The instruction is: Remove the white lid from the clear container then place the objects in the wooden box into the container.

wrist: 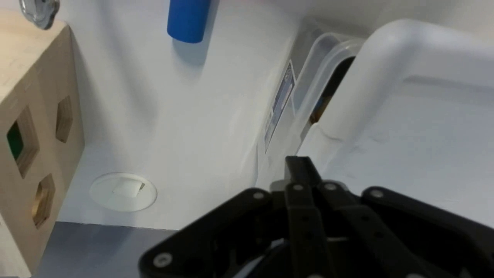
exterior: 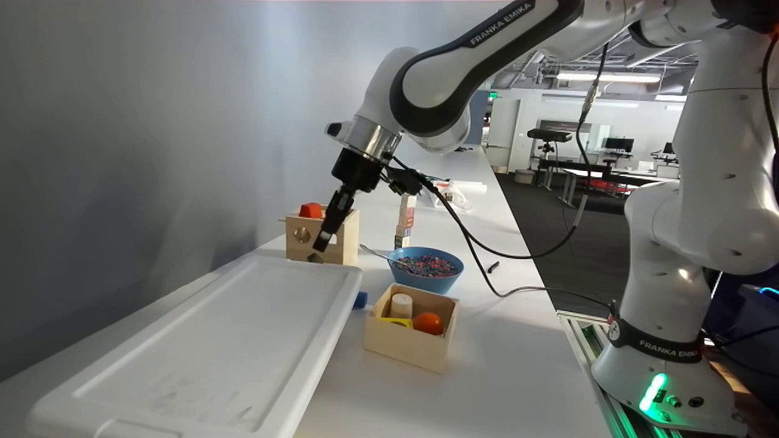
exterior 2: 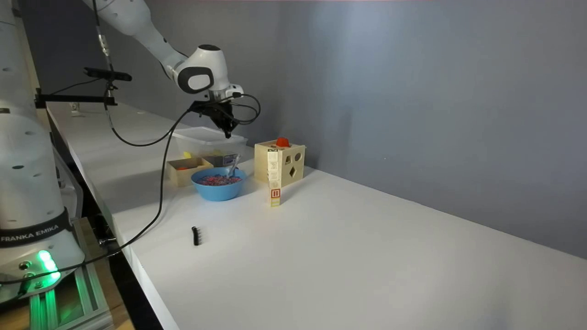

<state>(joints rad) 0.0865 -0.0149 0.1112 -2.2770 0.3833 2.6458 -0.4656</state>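
With gripper [exterior: 321,243] closed and empty near the lid [exterior: 231,340], best nudge into the corner gap, then slide it gently off the container [wrist: 303,96].

White lid [exterior: 213,340]: smooth matt plastic, faintly scuffed, at eight o'clock in an exterior view
Clear container [exterior 2: 197,145]: see-through plastic, slightly glossy
Wooden box [exterior: 398,345]: pale matt wood, at six o'clock in an exterior view
Orange piece [exterior: 428,323]: smooth, glossy
Blue bowl [exterior 2: 218,191]: smooth plastic, soft sheen
Spoon [wrist: 40,13]: shiny, metal-like, at ten o'clock in the wrist view
Holed cube [wrist: 47,127]: matt plywood, layered where cut through
Gripper [exterior: 321,244]: matt black, shiny screw heads [wrist: 162,260]
Tabletop [exterior: 499,365]: smooth, low sheen
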